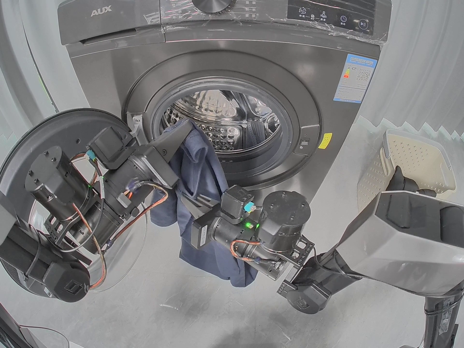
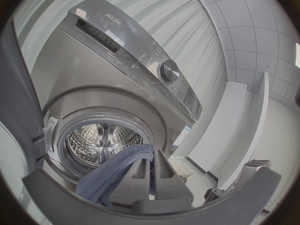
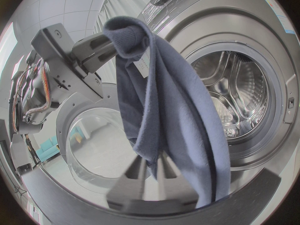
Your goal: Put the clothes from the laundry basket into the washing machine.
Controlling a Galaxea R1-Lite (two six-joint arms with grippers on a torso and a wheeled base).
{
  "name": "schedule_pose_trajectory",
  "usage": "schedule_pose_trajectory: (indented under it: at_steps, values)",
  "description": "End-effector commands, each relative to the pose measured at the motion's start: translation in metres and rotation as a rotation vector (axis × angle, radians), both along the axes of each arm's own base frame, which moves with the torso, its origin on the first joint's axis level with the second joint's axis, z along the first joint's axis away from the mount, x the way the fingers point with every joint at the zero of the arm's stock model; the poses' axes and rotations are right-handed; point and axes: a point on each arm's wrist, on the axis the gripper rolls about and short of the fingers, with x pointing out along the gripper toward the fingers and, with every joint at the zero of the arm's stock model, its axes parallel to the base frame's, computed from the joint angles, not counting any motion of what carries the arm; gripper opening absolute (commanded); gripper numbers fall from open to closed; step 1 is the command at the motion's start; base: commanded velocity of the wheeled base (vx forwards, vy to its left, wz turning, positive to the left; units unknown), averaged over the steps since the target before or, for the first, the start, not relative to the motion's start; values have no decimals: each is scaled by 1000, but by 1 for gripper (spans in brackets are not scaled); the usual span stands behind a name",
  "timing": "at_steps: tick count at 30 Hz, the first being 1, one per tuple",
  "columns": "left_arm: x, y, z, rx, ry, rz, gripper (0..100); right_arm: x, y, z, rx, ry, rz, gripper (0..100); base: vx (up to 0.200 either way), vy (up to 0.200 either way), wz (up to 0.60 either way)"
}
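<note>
A dark blue garment (image 1: pixel 203 180) hangs in front of the washing machine (image 1: pixel 227 73), whose round door stands open. My left gripper (image 1: pixel 186 127) is shut on the garment's top edge at the lower left rim of the drum opening (image 1: pixel 222 117). The cloth (image 2: pixel 115 172) bunches between the left fingers (image 2: pixel 165 175). Lower down, my right gripper (image 1: pixel 187 200) is closing beside the same garment (image 3: pixel 168 110), its fingers (image 3: pixel 164 169) not holding the cloth. The rest of the fabric drapes down toward the floor. The drum looks empty inside.
The open door (image 1: pixel 63 136) swings out to the left behind my left arm. A cream laundry basket (image 1: pixel 415 163) lies on the floor to the right of the machine. Pale curtains hang behind, and the floor in front is bare.
</note>
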Motion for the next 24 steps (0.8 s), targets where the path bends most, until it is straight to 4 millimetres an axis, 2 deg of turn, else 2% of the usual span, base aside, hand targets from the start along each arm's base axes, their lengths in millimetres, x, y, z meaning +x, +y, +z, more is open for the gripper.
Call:
schedule_pose_trajectory:
  at_steps: [1, 4, 13, 19, 21, 23, 24]
  values:
    - [2, 1, -1, 1, 3, 7, 0, -4, 0, 3, 4, 0, 5, 0, 0, 0, 0]
    - [2, 2, -1, 1, 3, 9, 0, -10, -2, 6, 1, -1, 10, 0, 0, 0, 0]
    - [5, 4, -3, 7, 8, 22, 0, -35, -28, 22, -25, 16, 18, 0, 0, 0, 0]
    - [7, 9, -2, 5, 6, 40, 0, -51, -62, 44, -34, 15, -9, 0, 0, 0, 0]
    - [6, 10, -1, 2, 4, 41, 0, -52, -85, 49, -58, 27, -52, 0, 0, 0, 0]
    - [6, 10, -1, 2, 4, 41, 0, -52, -88, 49, -61, 28, -58, 0, 0, 0, 0]
    - [4, 10, 0, 0, 2, 38, 0, -48, -111, 52, -88, 26, -116, 0, 0, 0, 0]
